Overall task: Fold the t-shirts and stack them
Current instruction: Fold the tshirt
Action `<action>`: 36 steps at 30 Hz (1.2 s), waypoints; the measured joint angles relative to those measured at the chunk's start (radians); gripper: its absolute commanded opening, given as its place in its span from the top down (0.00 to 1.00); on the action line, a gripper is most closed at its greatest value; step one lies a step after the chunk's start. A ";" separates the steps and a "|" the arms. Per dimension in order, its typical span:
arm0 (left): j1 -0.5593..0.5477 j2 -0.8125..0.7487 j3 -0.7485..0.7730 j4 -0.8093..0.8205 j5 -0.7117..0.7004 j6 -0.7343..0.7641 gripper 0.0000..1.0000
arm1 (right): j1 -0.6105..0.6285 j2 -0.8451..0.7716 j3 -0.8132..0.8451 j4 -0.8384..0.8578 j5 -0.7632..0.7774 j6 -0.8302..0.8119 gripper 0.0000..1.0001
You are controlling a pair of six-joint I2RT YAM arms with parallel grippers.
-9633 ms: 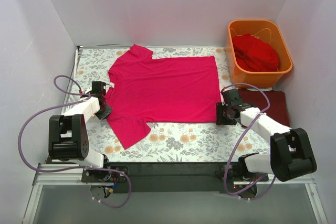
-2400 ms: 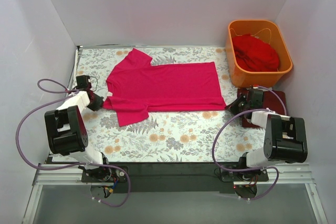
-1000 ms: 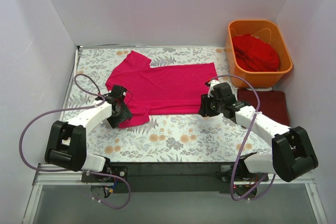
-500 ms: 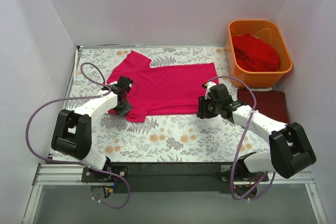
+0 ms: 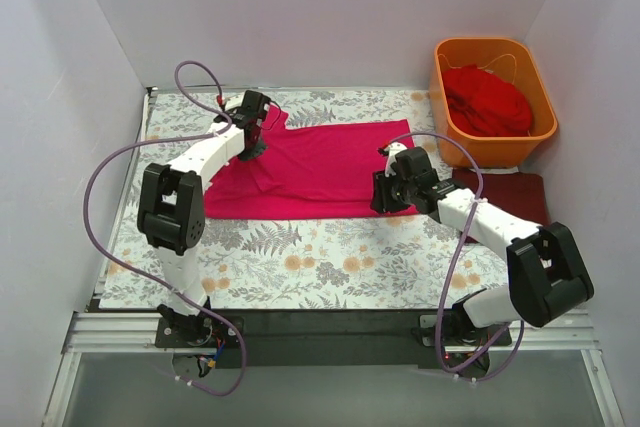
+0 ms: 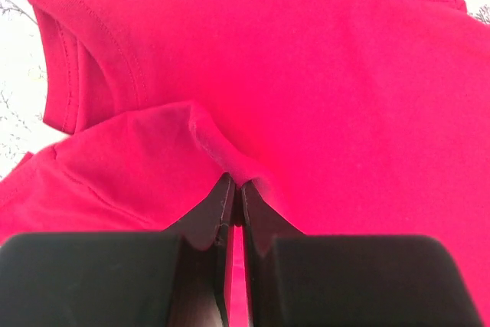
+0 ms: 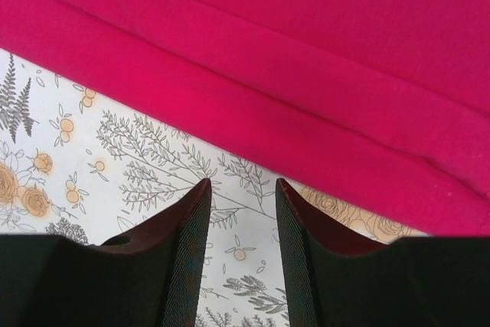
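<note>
The magenta-pink t-shirt (image 5: 320, 172) lies folded lengthwise on the floral cloth (image 5: 330, 257). My left gripper (image 5: 255, 145) is over its far left part, by the sleeve, and is shut on a pinch of its fabric (image 6: 230, 166). In the left wrist view the gripper (image 6: 233, 183) lifts a small ridge of cloth. My right gripper (image 5: 382, 197) is open and empty at the shirt's near right edge. In the right wrist view it (image 7: 241, 185) hovers over the cloth just short of the folded hem (image 7: 306, 135). The maroon t-shirt (image 5: 515, 202) lies folded at the right. The scarlet t-shirt (image 5: 488, 99) is bunched in the tub.
The orange tub (image 5: 495, 150) stands at the back right corner. White walls close in the left, back and right sides. The grey floral cloth shows bare in front of the shirt in the right wrist view (image 7: 115, 151).
My left gripper has carried the near sleeve up and back over the shirt toward the far left. My right gripper has shifted slightly left along the near hem.
</note>
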 measured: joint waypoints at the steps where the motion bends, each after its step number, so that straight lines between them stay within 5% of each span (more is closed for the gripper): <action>1: 0.001 0.013 0.010 -0.002 -0.003 0.004 1.00 | 0.000 0.008 0.008 0.000 0.000 -0.006 0.54; 21: 0.078 0.142 0.065 0.039 -0.001 -0.039 1.00 | 0.007 0.208 0.112 0.010 0.075 -0.063 0.59; 23: 0.078 0.142 0.065 0.047 0.003 -0.044 0.93 | 0.007 0.227 0.115 0.017 0.097 -0.061 0.61; 28: 0.077 0.142 0.065 0.070 0.021 -0.051 0.42 | 0.008 0.240 0.115 0.023 0.162 -0.049 0.61; 31: 0.077 0.142 0.064 0.079 0.024 -0.058 0.33 | 0.008 0.239 0.115 0.027 0.208 -0.043 0.61; 36: 0.080 0.090 0.018 0.085 0.023 -0.073 0.33 | 0.007 0.213 0.111 0.027 0.254 -0.037 0.61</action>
